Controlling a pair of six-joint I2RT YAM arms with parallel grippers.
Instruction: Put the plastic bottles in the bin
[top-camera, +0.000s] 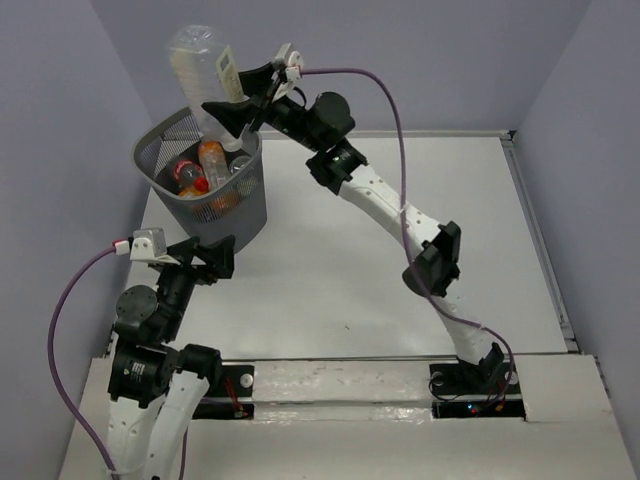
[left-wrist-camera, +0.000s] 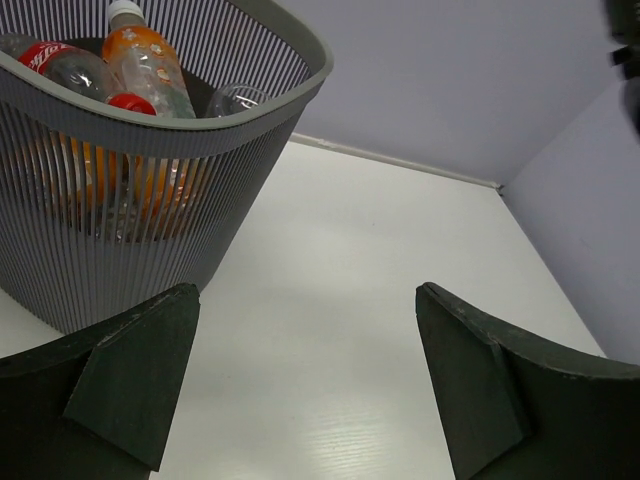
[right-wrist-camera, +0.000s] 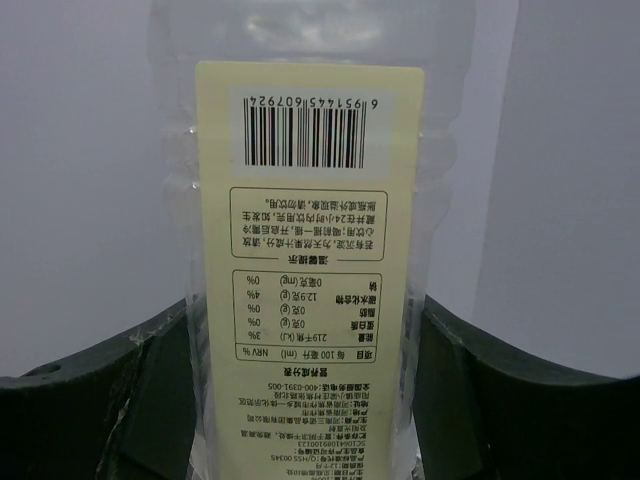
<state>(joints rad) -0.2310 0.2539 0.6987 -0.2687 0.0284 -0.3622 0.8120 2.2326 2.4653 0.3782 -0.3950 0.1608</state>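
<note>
So the right arm is stretched way over to the far left corner, and the right gripper (top-camera: 232, 95) has its jaws closed on a clear bottle (top-camera: 200, 65), holding it up in the air. The bottle stands on end, a bit tilted, right above the bin (top-camera: 205, 220), with its lower end over the opening. From the right wrist camera the bottle (right-wrist-camera: 310, 250) fills the middle of the view, with a pale label showing a barcode and small print. The right gripper (right-wrist-camera: 310, 400) has a dark finger pressed against each side of it.

The bin sits on the far left part of the white table (top-camera: 330, 290) and already has bottles piled inside. You can make out an orange bottle (top-camera: 212, 160) and a red cap (top-camera: 200, 183) next to it. The left wrist view shows the same pile over the bin rim (left-wrist-camera: 200, 135): the orange bottle (left-wrist-camera: 150, 65), a red-labelled bottle (left-wrist-camera: 60, 65) to its left and the red cap (left-wrist-camera: 130, 102) in front.

The left gripper (top-camera: 205, 255) hangs just on the near side of the bin with its jaws wide open and nothing in them. In its own camera the left gripper (left-wrist-camera: 300, 380) only has bare table (left-wrist-camera: 350, 300) between the fingers.
</note>
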